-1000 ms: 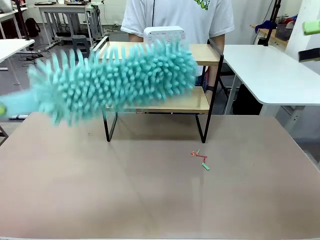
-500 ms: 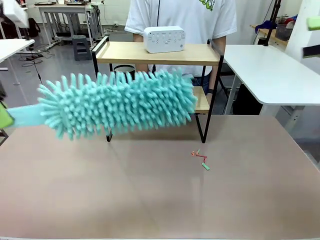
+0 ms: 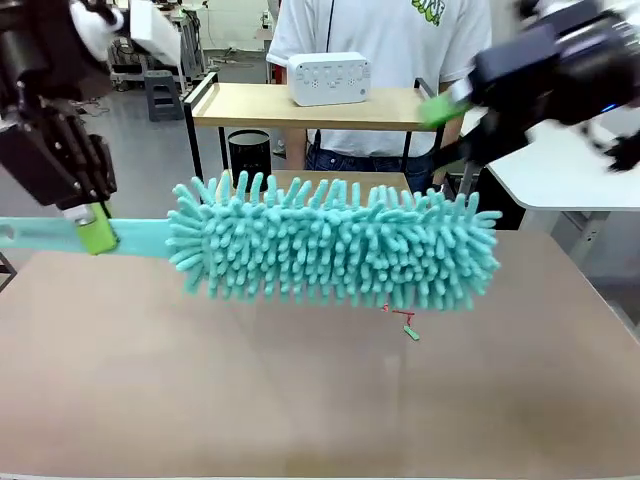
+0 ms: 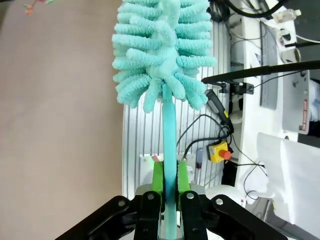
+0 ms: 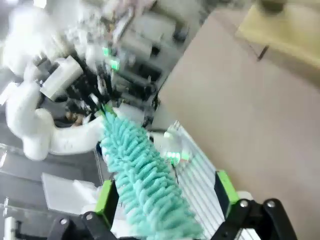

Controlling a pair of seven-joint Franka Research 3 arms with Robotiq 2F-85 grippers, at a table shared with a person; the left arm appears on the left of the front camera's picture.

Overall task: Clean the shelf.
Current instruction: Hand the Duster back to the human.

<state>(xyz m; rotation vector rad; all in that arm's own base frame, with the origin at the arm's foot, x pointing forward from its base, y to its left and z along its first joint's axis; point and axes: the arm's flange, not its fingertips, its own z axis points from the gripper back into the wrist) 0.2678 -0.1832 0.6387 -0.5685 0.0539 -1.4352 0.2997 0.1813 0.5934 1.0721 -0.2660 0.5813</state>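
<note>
At the left edge of the frame we see our left gripper (image 3: pixel 95 232) clamped on the flat handle of the teal duster (image 3: pixel 335 255), whose shaggy head spans mid-frame above the table (image 3: pixel 300 400). The shelf (image 3: pixel 260 105) stands behind it, upper centre (a white box (image 3: pixel 328 78) on top). Upper right, our right gripper (image 3: pixel 440 120) hangs with jaws apart.

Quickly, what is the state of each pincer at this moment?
Left pincer: closed on the handle of the teal duster.
Right pincer: open, holding nothing; the duster head lies just below its fingers, not yet between them.
</note>
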